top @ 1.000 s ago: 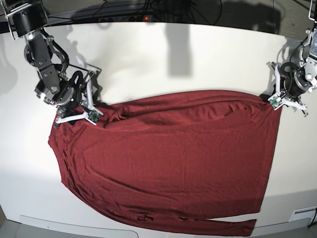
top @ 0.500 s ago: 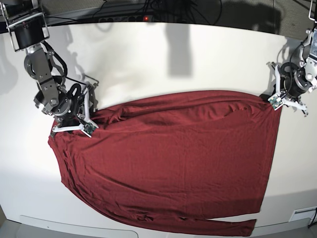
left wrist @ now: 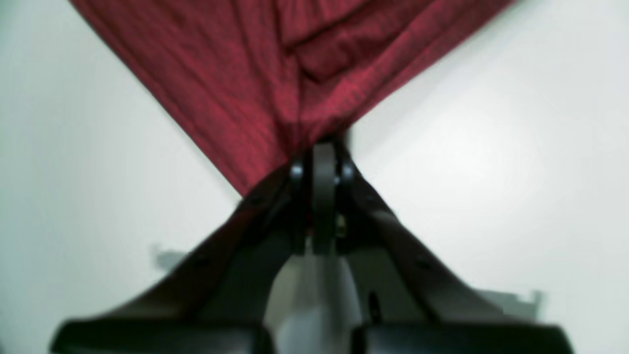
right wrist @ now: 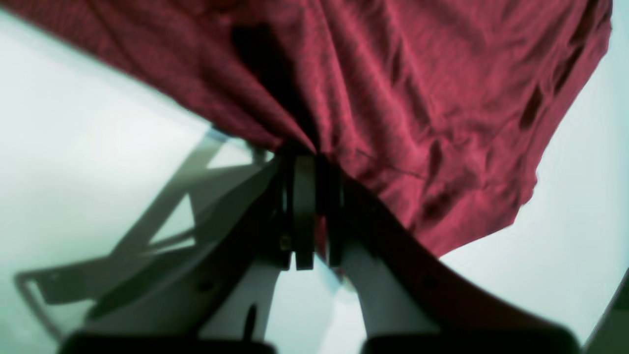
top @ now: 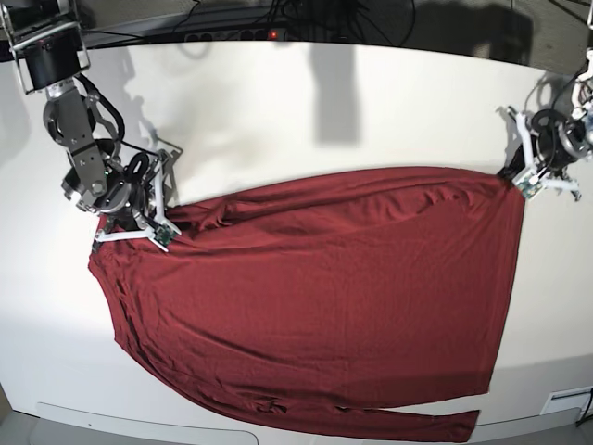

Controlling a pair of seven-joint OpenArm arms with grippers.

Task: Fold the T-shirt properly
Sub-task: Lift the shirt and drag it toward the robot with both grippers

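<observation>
The T-shirt [top: 315, 297], a dark red knit, lies spread wide over the white table [top: 306, 102], with a long sleeve along the front edge [top: 417, 422]. My left gripper [top: 516, 179] is at the shirt's far right corner; in the left wrist view the left gripper [left wrist: 322, 147] is shut on a pinched peak of the T-shirt [left wrist: 255, 73]. My right gripper [top: 132, 230] is at the far left edge; in the right wrist view the right gripper [right wrist: 304, 152] is shut on a gathered fold of the T-shirt [right wrist: 417, 98].
A power strip with a red light [top: 273, 34] and cables lie along the table's back edge. A small white fitting [top: 565, 403] sits at the front right corner. The shirt's long sleeve runs close to the table's front edge [top: 139, 419].
My right gripper has gone from wide open to shut on the shirt's left edge, shifting a little left. The left arm has drawn the right corner slightly up and outward.
</observation>
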